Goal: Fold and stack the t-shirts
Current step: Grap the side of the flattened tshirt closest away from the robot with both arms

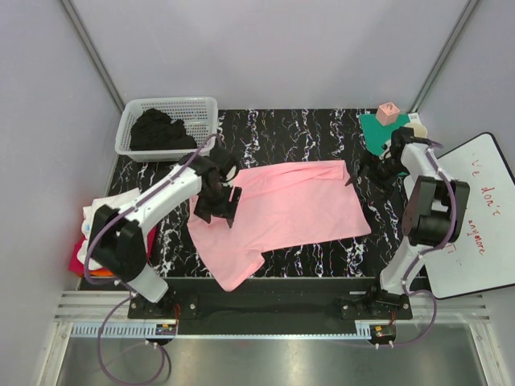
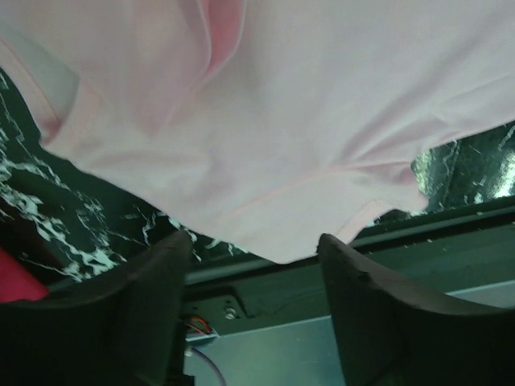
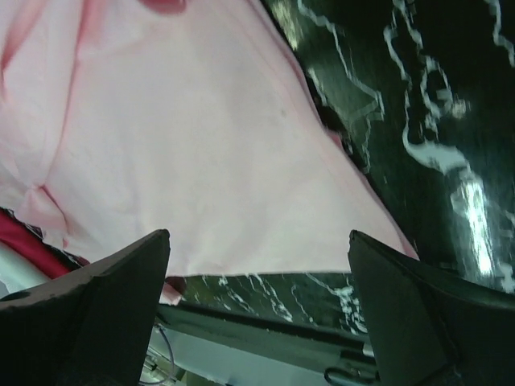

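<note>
A pink t-shirt lies spread across the black marble table, one corner reaching the front edge. My left gripper hovers over its left part, open and empty; in the left wrist view the shirt fills the frame above the fingers. My right gripper is at the shirt's far right corner, open and empty; the right wrist view shows the shirt ahead of its fingers. Dark shirts sit in a white basket. Folded shirts are stacked at the left edge.
A green mat with a pink block lies at the back right. A whiteboard with red writing lies to the right of the table. The metal front rail runs along the near edge.
</note>
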Tool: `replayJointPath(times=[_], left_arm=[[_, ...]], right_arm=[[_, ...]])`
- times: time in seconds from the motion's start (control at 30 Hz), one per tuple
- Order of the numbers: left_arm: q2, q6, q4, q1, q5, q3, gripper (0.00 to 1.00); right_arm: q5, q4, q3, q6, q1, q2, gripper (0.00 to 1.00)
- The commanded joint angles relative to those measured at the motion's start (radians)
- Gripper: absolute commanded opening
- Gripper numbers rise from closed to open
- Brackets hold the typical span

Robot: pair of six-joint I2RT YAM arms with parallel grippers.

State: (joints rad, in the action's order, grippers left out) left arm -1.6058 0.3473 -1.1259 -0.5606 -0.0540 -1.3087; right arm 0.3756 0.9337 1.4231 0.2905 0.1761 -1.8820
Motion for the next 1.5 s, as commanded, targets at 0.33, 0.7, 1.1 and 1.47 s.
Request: replayJointPath(times=[0.33, 0.7, 1.1, 1.47], left_arm=[[0.257, 0.147, 0.176, 0.002, -0.312, 0.371, 0.89], [0.248, 0.088, 0.279, -0.001, -0.354, 0.529, 0.92], [0.273, 0.059, 0.203, -0.016, -0.351, 0.517, 0.86], [0.277, 0.038, 0.118, -0.05, -0.333, 0.467, 0.9]], right_arm=[[-0.125, 0.171, -0.302, 0.03, 0.002, 0.288, 0.9], [-0.221, 0.119, -0.358, 0.104, 0.037, 0.19, 0.81], [-0.181, -0.006, -0.337, 0.115, 0.072, 0.069, 0.66], [-0.103, -0.059, -0.328, 0.095, 0.072, -0.003, 0.02]])
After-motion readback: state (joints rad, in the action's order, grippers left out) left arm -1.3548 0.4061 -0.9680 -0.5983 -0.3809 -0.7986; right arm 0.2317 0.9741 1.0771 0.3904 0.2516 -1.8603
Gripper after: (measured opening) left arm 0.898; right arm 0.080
